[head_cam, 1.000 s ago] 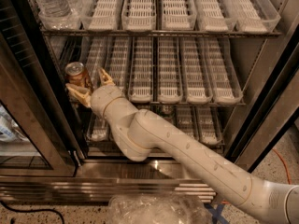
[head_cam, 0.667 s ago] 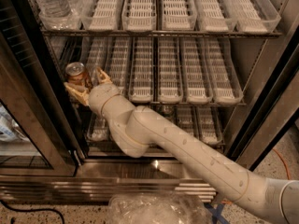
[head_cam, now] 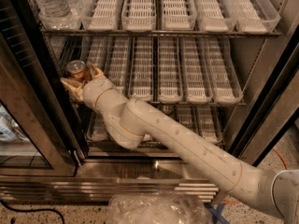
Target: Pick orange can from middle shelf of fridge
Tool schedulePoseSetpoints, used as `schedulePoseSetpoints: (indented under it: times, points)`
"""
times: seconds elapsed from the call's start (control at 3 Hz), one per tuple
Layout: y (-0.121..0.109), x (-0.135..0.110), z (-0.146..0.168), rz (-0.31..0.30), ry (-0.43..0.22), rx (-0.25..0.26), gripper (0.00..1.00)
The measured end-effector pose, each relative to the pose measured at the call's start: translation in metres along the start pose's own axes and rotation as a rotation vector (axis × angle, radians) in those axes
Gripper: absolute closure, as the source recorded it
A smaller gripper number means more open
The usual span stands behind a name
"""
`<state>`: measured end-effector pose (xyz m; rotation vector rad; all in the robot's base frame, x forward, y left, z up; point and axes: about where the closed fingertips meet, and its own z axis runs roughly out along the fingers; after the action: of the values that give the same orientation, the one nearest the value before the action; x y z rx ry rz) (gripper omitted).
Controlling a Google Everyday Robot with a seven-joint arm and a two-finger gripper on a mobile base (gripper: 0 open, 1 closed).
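Observation:
The orange can (head_cam: 75, 68) stands upright at the front left end of the middle shelf (head_cam: 201, 94) of the fridge (head_cam: 32, 125); its silver top shows. My gripper (head_cam: 81, 77) reaches in from the lower right and is right at the can. It is open, with one finger (head_cam: 69, 84) at the can's front left and the other (head_cam: 96, 72) at its right. The can's lower body is hidden behind the gripper and wrist.
The top shelf (head_cam: 159, 31) holds clear water bottles (head_cam: 49, 1) at the left, above the can. The dark door frame (head_cam: 28, 73) stands close on the left. A bottom rack (head_cam: 196, 125) lies below the arm. A clear plastic bag (head_cam: 159, 209) lies on the floor in front.
My gripper has moved a little left and deeper, so its fingers now sit around the orange can. The can has stayed in place.

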<state>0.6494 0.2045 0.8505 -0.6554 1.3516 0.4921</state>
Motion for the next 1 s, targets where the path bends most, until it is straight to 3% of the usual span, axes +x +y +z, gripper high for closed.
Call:
schedulePoseSetpoints:
  times: [0.33,1.0]
  points:
    - [-0.0006,-0.0007,0.0137,-0.019,0.01,-0.007,0.32]
    - [-0.0008,-0.0007,0.0139,-0.019,0.01,-0.007,0.74]
